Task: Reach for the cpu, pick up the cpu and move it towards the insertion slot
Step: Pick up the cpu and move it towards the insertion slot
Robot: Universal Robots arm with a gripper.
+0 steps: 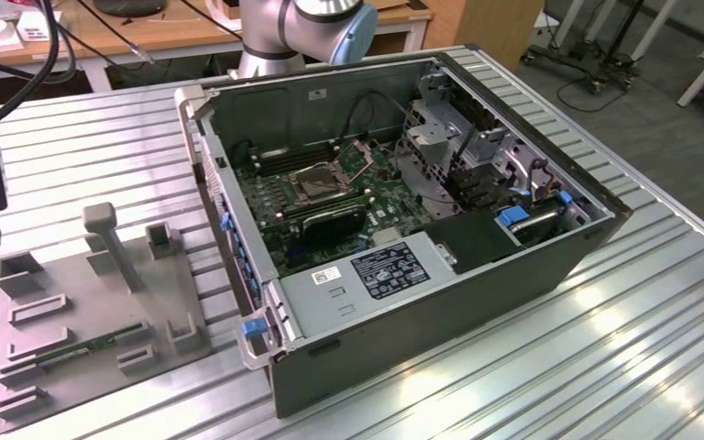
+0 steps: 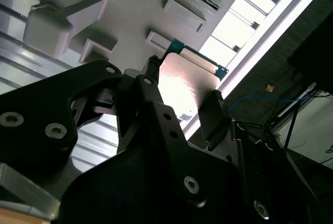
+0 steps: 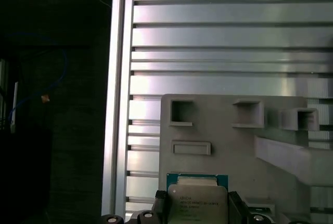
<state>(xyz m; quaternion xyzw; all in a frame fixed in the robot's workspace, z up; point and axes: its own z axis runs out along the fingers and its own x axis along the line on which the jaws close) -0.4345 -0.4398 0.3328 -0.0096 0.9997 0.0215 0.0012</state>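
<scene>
The fingers (image 2: 210, 117) grip the cpu (image 3: 196, 203) over the grey holder (image 3: 218, 130).

I count one cpu (image 3: 196, 199) and one claw (image 3: 197, 211) of mine, with two fingers (image 3: 160, 208). There is one open computer case (image 1: 450, 302) with one insertion slot (image 1: 315, 185) inside. One grey holder (image 1: 95, 307) lies at the case's eight o'clock in the exterior view, bearing one green memory stick (image 1: 83, 348). The first wrist view shows three square pockets (image 3: 182, 112) in it.

Ribbed aluminium table (image 1: 645, 367), wooden desk (image 1: 181, 37) behind (grey floor (image 1: 658, 119) beyond)
</scene>
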